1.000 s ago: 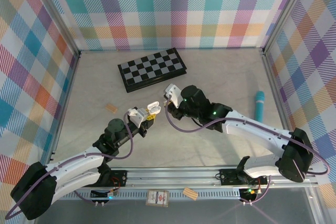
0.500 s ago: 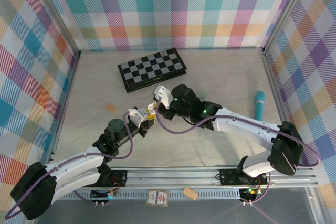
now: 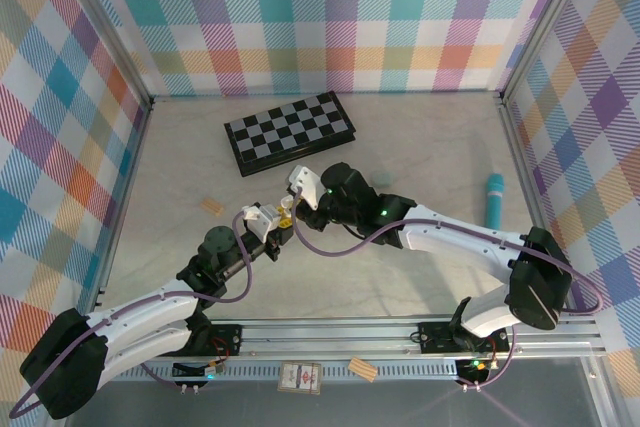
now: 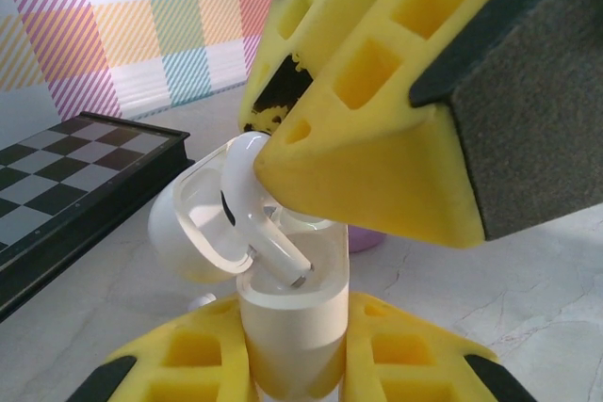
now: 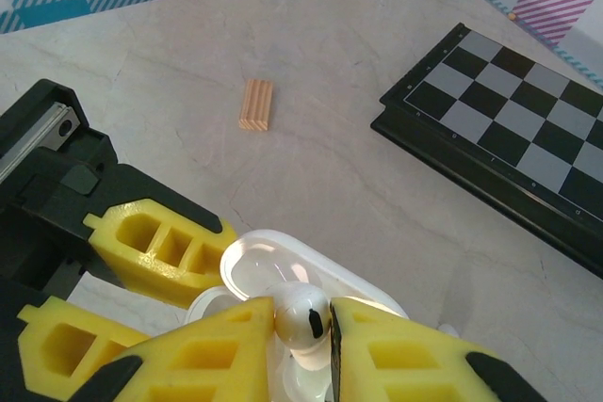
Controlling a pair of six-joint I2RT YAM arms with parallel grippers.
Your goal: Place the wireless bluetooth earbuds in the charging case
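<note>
White earbud (image 4: 243,185) poised at the mouth of the open charging case (image 4: 292,322), one gripper on each part.

The left gripper (image 4: 292,364) is clamped on the case's lower body and holds it upright. The lid (image 4: 184,218) is swung back away from its fingers, likely so the wells face the other arm. Just above its jaws the earbud leans, stem tip not yet inside a well. The right gripper (image 5: 303,345), reaching in from the right, pinches the bud's rounded head between its yellow pads (image 5: 217,350). That leaves the stem free to slide down. The bud does not look fully seated yet.
</note>
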